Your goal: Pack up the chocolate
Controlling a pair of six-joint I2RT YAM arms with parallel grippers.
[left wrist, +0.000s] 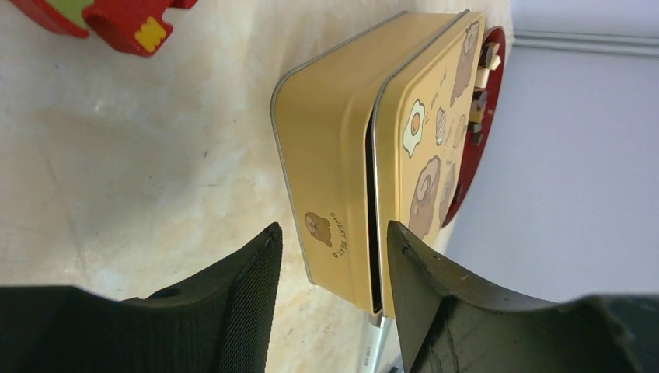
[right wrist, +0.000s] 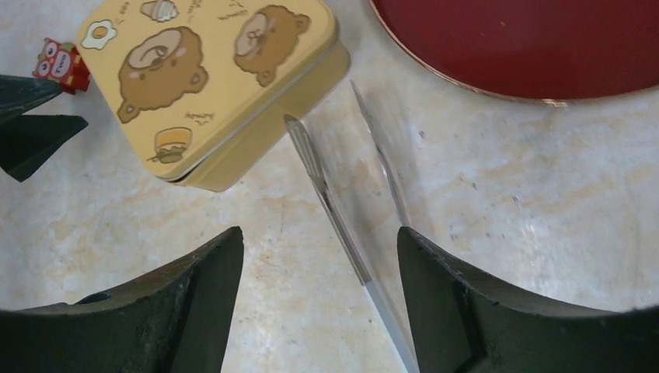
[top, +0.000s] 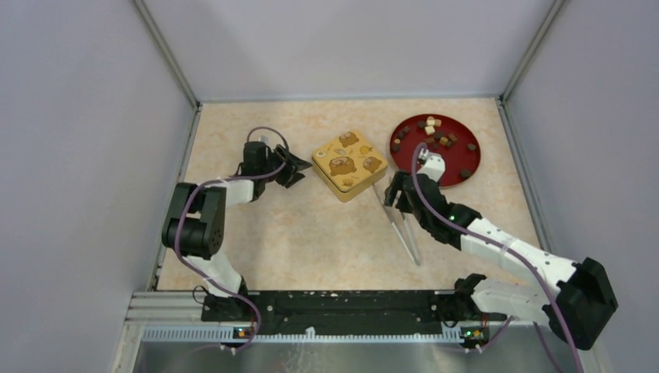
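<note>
Overhead, I see the chocolate (top: 435, 136) scattered on the red plate (top: 451, 158) near the worktop's far right corner; my right wrist view catches only bare plate. Both grippers gape wide: the left gripper (left wrist: 332, 233) faces the side of the yellow tin (left wrist: 334, 140), and the right gripper (right wrist: 319, 233) hovers over the tongs (right wrist: 335, 217).

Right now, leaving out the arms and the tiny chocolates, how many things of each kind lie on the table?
Yellow tin: 1
Red plate: 1
Metal tongs: 1
Small red-and-white owl figurine: 1
Total: 4
</note>
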